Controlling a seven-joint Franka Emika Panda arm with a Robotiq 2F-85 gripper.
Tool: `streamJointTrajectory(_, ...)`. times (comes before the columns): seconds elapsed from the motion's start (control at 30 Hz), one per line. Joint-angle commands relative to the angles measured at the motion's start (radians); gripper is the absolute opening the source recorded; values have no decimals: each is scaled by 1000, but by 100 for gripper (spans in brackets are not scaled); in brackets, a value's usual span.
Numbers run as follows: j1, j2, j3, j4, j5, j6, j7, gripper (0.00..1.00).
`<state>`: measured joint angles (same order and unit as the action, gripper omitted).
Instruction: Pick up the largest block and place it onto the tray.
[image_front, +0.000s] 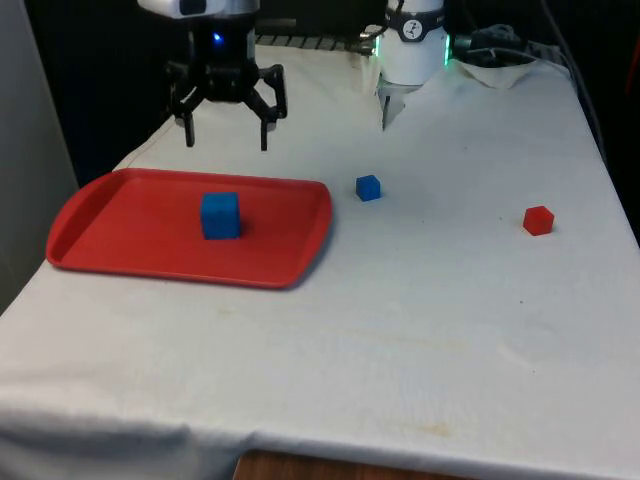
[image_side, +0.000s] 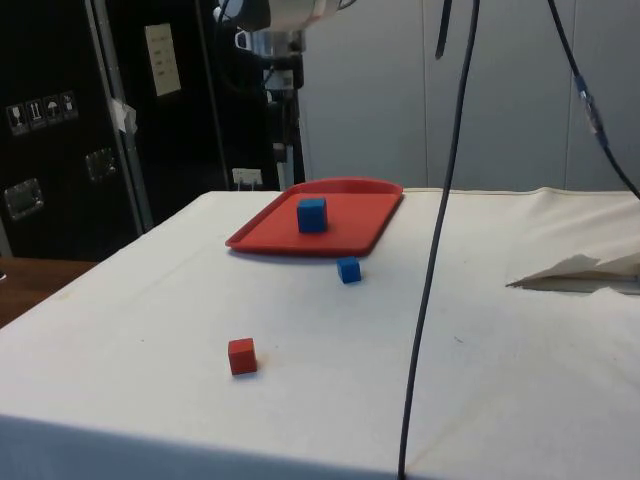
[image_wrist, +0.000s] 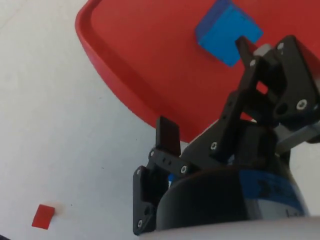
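The largest block, a blue cube (image_front: 220, 215) (image_side: 311, 214) (image_wrist: 227, 31), rests on the red tray (image_front: 110, 225) (image_side: 370, 210) (image_wrist: 140, 65), near its middle. My gripper (image_front: 227, 127) (image_wrist: 205, 90) hangs open well above the tray, apart from the cube, with nothing between its fingers. A smaller blue cube (image_front: 368, 187) (image_side: 348, 269) sits on the cloth just off the tray's side towards the front view's right. A small red cube (image_front: 538, 220) (image_side: 241, 355) (image_wrist: 42, 216) lies further out on the cloth.
The tray lies at the front view's left, close to the table's edge. A crumpled fold of white cloth (image_side: 580, 270) lies near the robot's base (image_front: 412, 50). A black cable (image_side: 435, 240) hangs across the side view.
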<state>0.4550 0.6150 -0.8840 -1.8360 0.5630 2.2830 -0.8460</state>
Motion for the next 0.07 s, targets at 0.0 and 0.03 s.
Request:
streamJointTrajectory(0.0,14,-3,-7,-5,-11,2,13,100)
streamJointTrajectory(0.03,7,-2,0,0,-7,0,10,100)
